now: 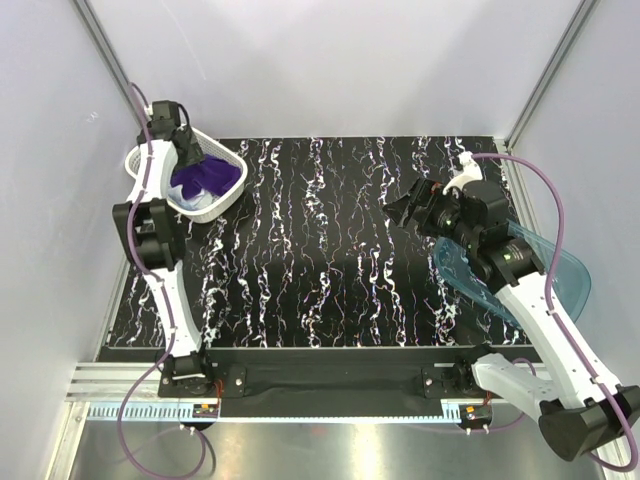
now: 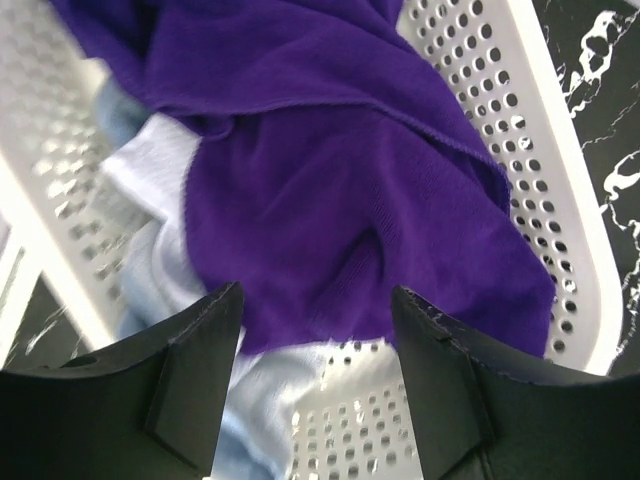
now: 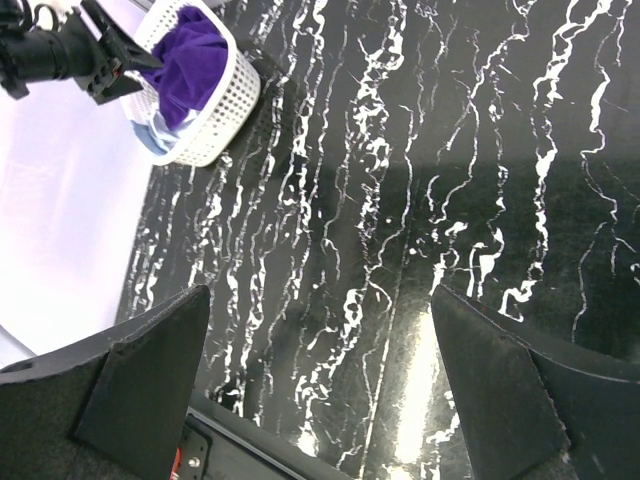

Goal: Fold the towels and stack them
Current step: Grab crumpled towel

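Note:
The purple towel (image 1: 208, 176) (image 2: 340, 180) lies crumpled on top in the white lattice basket (image 1: 148, 160) (image 2: 530, 130) at the back left. Under it show a white towel (image 2: 150, 165) and a light blue towel (image 2: 165, 285). My left gripper (image 1: 190, 152) (image 2: 315, 295) reaches down into the basket, its jaws apart on either side of the purple towel's lower edge, with a gap showing between them. My right gripper (image 1: 398, 210) (image 3: 320, 295) hovers open over the black marbled table (image 1: 320, 260), holding nothing. The right wrist view also catches the purple towel (image 3: 190, 60) in the basket (image 3: 225, 100).
A translucent blue tub (image 1: 555, 270) sits at the table's right edge, under my right arm. White walls close in the back and both sides. A metal rail runs along the near edge.

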`<state>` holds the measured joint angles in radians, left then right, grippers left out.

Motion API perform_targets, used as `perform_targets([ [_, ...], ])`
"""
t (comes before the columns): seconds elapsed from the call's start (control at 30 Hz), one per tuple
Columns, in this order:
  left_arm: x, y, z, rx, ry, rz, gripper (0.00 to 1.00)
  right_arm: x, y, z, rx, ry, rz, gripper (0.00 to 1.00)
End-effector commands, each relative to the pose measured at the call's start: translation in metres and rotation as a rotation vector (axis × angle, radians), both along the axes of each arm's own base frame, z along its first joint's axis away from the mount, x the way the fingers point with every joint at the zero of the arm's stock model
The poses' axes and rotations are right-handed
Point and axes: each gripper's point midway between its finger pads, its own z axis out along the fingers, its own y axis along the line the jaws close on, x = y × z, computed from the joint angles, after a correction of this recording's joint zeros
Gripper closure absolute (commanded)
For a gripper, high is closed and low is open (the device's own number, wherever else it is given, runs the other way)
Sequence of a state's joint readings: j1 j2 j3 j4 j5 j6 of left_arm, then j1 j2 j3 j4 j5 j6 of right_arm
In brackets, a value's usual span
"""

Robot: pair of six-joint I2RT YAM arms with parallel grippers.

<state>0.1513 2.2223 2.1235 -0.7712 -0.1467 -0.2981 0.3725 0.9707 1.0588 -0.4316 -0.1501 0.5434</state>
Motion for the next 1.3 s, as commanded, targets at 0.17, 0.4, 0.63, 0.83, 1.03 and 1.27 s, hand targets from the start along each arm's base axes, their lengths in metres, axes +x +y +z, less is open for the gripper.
perform_targets([
  [0.17, 0.041, 0.002, -0.013, 0.016, -0.075, -0.067, 0.32, 0.009, -0.005, 0.01, -0.069, -0.082, -0.002, 0.0],
  [0.4, 0.044, 0.004, -0.011, 0.026, -0.09, -0.076, 0.77, 0.014, 0.001, 0.002, -0.075, -0.063, 0.019, 0.0],
  [0.63, 0.039, 0.0, 0.077, 0.066, -0.254, -0.1, 0.86, 0.017, 0.001, 0.004, -0.064, -0.046, 0.006, 0.0],
  [0.83, 0.03, -0.011, 0.107, 0.061, -0.31, -0.128, 1.0, 0.013, 0.003, 0.002, -0.037, -0.017, 0.005, 0.0],
  [1.03, 0.022, -0.011, 0.072, 0.047, -0.217, -0.102, 0.73, 0.008, 0.003, 0.005, -0.021, -0.021, 0.007, 0.0],
  [1.27, 0.012, -0.014, 0.01, 0.028, -0.066, -0.068, 0.75, 0.01, 0.004, 0.006, -0.028, -0.023, 0.017, 0.0],
])
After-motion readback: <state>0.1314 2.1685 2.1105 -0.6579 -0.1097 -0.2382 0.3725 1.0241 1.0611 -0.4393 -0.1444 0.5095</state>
